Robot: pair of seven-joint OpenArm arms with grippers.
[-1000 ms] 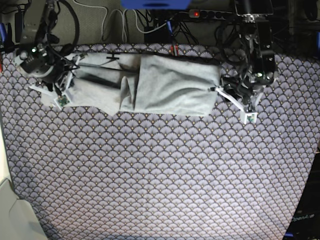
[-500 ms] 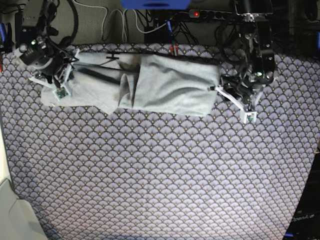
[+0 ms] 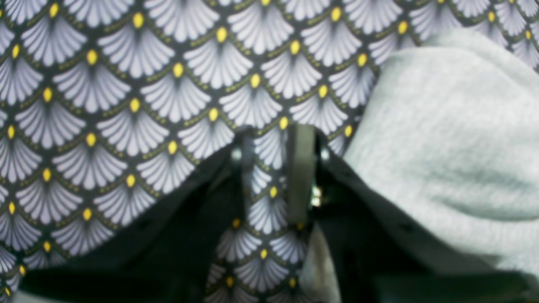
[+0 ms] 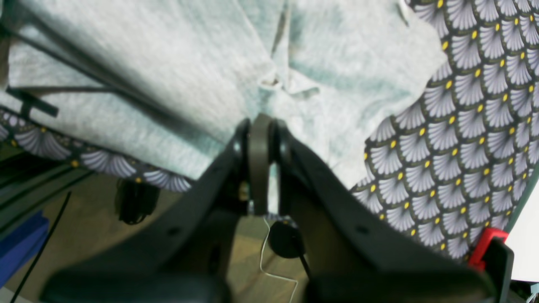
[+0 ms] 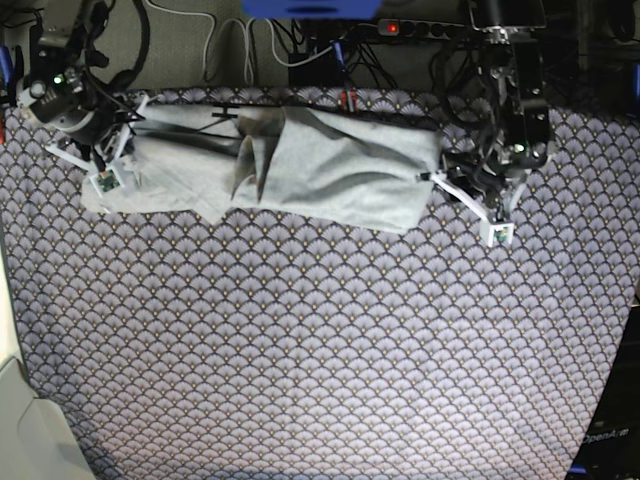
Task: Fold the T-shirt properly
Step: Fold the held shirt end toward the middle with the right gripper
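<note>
The near and middle parts of the purple fan-patterned tablecloth (image 5: 320, 340) are seen bare in the base view. Farther back, along the table's far edge, the T-shirt (image 5: 330, 170) is laid out as a long grey band, its long axis running from one side of the base view to the other. It is creased and bunched near its middle, and which end is the collar and which the hem cannot be told.

At the band's end on the right of the base view, the left gripper (image 3: 273, 168) is seen low over the cloth. In the left wrist view its fingers stand a little apart with only tablecloth between them, and the shirt's edge (image 3: 446, 139) lies just beside one finger. Whether the fabric is touched cannot be told, as the view is blurred.

At the opposite end, the right gripper (image 4: 259, 126) is closed, with a fold of grey fabric (image 4: 210, 67) pinched at its tips. Most of the gripper body is out of focus, and beyond the table edge cables and dim floor are made out, among other things.

Compared with a second ago, the right gripper has been drawn farther toward the table's far corner, and the bunched folds have been pulled tighter. The left gripper is unchanged.
</note>
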